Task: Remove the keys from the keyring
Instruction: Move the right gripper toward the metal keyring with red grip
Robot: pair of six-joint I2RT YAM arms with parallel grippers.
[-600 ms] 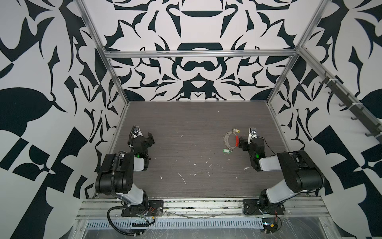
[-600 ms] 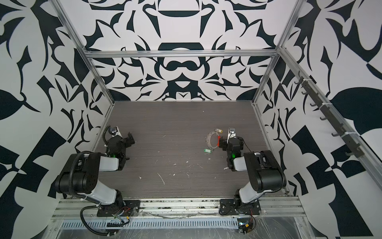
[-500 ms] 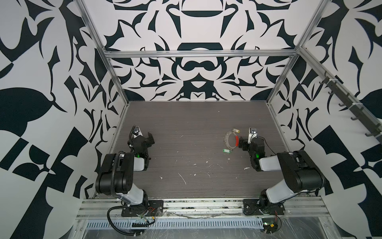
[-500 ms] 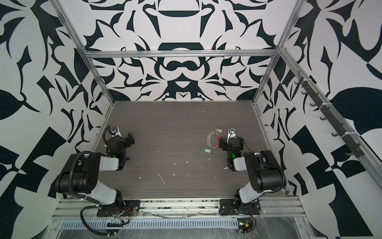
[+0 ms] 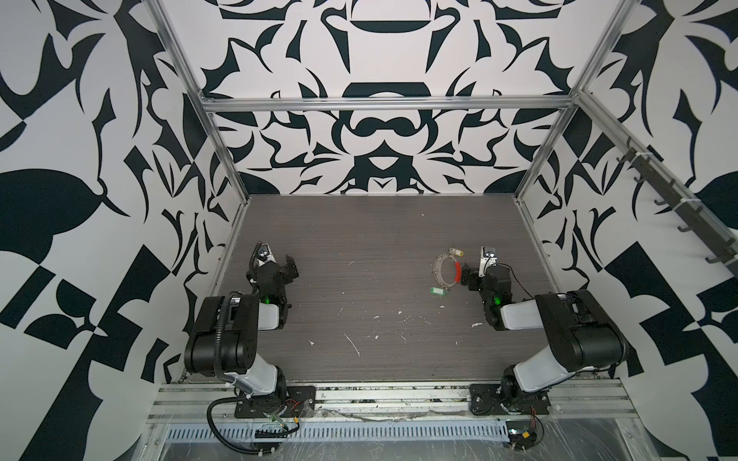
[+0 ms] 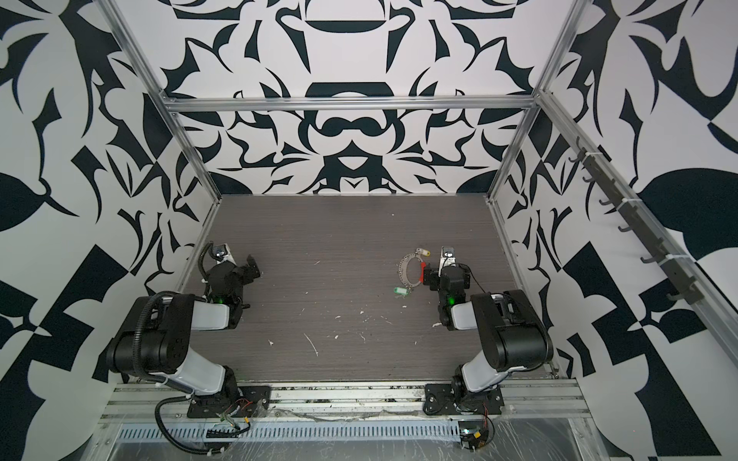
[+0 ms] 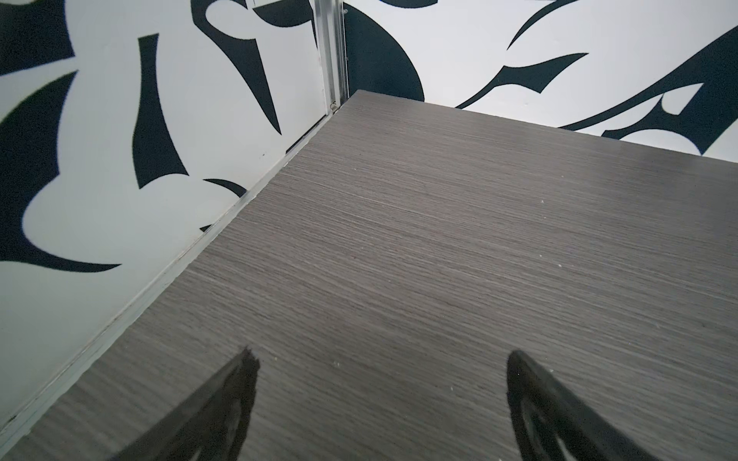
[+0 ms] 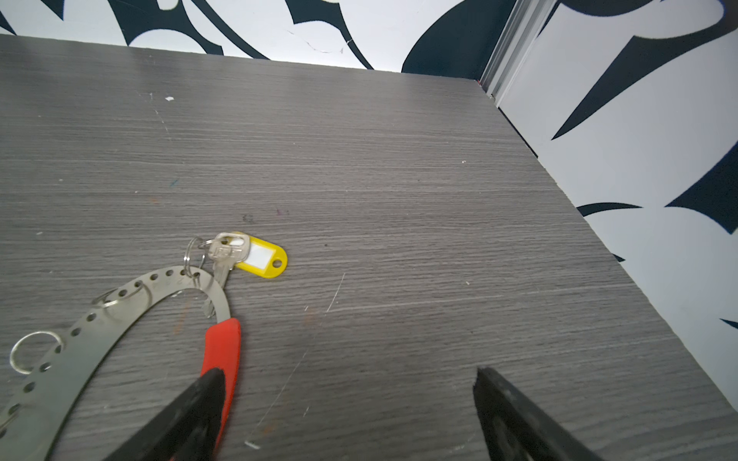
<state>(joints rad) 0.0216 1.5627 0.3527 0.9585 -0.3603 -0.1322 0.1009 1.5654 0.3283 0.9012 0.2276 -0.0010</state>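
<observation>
Right wrist: perforated grey keyring point(image 8: 88, 351), red-gripped

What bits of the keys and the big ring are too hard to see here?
- Right wrist view: the keyring runs off the picture's edge, and a finger of the right gripper covers the red section's near end.
- Top views: the green-tagged key is too small to see how it attaches.

This is looking like a robot lab: two robot arms point(image 5: 223, 331) are sitting at the frame's bottom, and black-and-white walls point(image 5: 379, 60) are boxing in the table point(image 5: 379, 223).
</observation>
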